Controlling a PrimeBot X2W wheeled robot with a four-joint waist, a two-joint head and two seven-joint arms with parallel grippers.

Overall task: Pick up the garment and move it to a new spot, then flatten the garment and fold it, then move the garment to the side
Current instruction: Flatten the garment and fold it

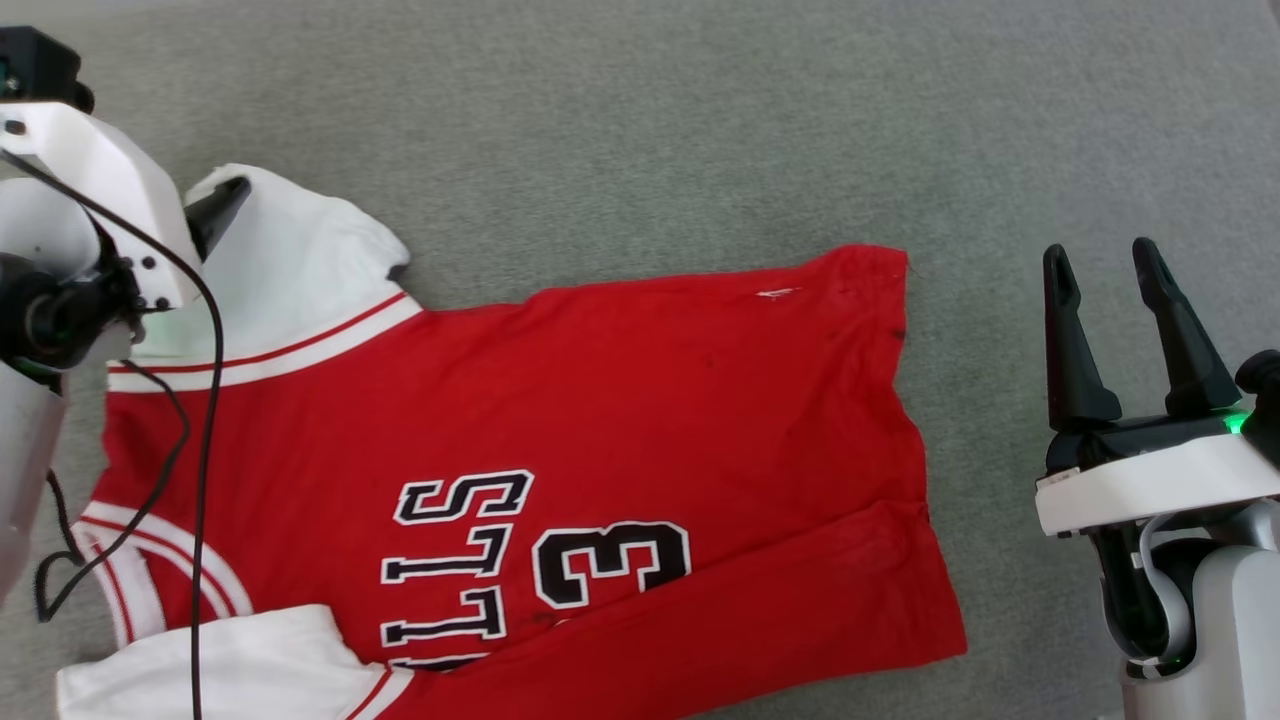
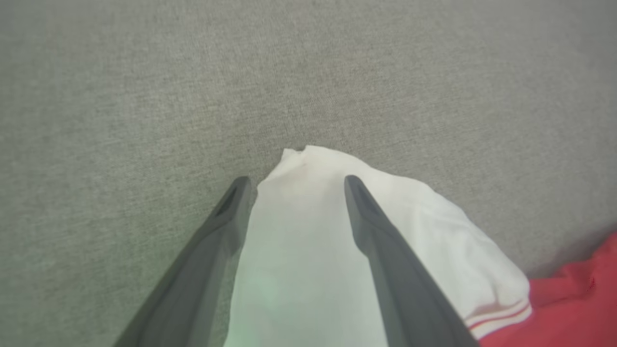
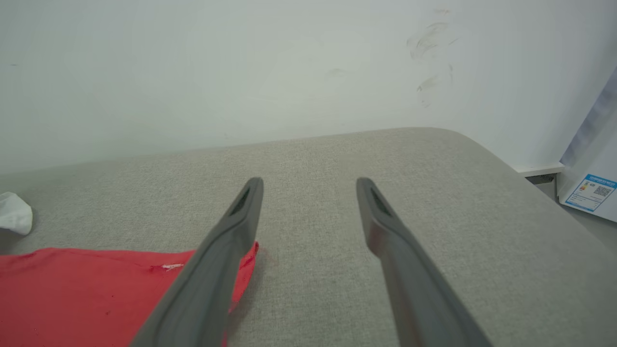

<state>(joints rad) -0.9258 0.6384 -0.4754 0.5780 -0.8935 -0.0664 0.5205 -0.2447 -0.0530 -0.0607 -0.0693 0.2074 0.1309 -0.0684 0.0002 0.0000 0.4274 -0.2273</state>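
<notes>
Garment [image 1: 640, 400], red soft white-sleeved T-shirt, lay collar-left, hem-right. Left gripper [image 2: 297, 179], fingers [image 2: 371, 226] released, straddled a sleeve [image 1: 300, 260]; right gripper [image 1: 1100, 247], released, stood beside hem [image 1: 905, 330].

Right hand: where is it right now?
In the head view the right hand sits at the lower right, open, over the grey fabric surface, beside the hem of the red fabric T-shirt with white sleeves, not touching it.

One garment [image 1: 600, 400] (red), two end effectors [image 2: 296, 179] [image 1: 1100, 250]

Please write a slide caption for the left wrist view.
Open left claw over the white sleeve of the garment, on a grey surface.
</notes>
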